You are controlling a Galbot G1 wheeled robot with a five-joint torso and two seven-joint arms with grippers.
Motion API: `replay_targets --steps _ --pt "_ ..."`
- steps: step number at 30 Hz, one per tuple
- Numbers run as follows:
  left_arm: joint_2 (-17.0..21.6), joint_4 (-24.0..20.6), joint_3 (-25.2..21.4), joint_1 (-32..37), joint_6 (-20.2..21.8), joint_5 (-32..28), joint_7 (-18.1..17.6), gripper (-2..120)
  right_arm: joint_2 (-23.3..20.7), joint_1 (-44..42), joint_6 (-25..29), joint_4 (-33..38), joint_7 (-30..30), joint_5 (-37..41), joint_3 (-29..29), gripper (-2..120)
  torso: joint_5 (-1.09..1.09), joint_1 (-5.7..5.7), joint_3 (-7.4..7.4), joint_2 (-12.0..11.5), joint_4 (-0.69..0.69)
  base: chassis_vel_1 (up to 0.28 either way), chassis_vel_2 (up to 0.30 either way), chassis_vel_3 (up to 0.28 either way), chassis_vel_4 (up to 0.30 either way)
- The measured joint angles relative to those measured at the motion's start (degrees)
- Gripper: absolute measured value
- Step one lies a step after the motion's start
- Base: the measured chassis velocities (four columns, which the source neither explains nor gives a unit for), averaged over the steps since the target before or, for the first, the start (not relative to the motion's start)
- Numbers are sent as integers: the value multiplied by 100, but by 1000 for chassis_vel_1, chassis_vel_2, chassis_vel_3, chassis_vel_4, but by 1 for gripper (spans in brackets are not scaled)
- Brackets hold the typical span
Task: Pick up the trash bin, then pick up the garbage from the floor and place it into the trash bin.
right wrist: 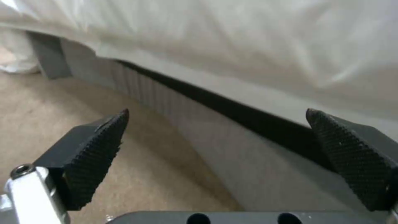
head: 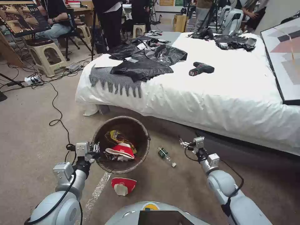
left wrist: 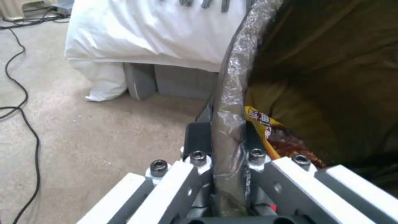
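The trash bin (head: 137, 131), round with a dark bag over its rim, hangs in front of me above the floor. My left gripper (head: 95, 150) is shut on its near-left rim; the left wrist view shows the bag-covered rim (left wrist: 230, 102) clamped between the jaws. Inside lie a crushed red-and-white cup (head: 121, 150) and a yellow wrapper (head: 115, 136), the wrapper (left wrist: 259, 119) also in the wrist view. On the floor, a small green-labelled bottle (head: 165, 155) lies right of the bin and another red-and-white cup (head: 123, 185) below it. My right gripper (head: 183, 143) is open, just right of the bottle, its fingertips (right wrist: 97, 146) facing the bed base.
A bed with a white cover (head: 218, 93) fills the right and middle, its grey base (right wrist: 207, 130) close to my right gripper. On it lie black plastic sheets (head: 147, 59), a grey fringed cloth (head: 112, 79) and a drill (head: 201, 68). Cables (head: 57, 115) run across the floor at left.
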Motion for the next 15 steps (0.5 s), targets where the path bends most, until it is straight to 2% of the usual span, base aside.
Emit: replay_targets --steps 10,12,15 --pt "-52 -90 -60 54 -11 -3 -21 0 -340 1130 -187 -924 -187 430 -1096 100 0 0 0 0 2 0 0 0 0" --pt "-52 -90 -60 54 -11 -3 -21 0 -340 1130 -187 -924 -187 430 -1096 100 0 0 0 0 2 0 0 0 0" --pt "-82 -138 -73 85 -16 0 -44 0 -432 1508 -354 -1390 -619 574 -1347 100 -1 0 0 0 1 0 0 0 0"
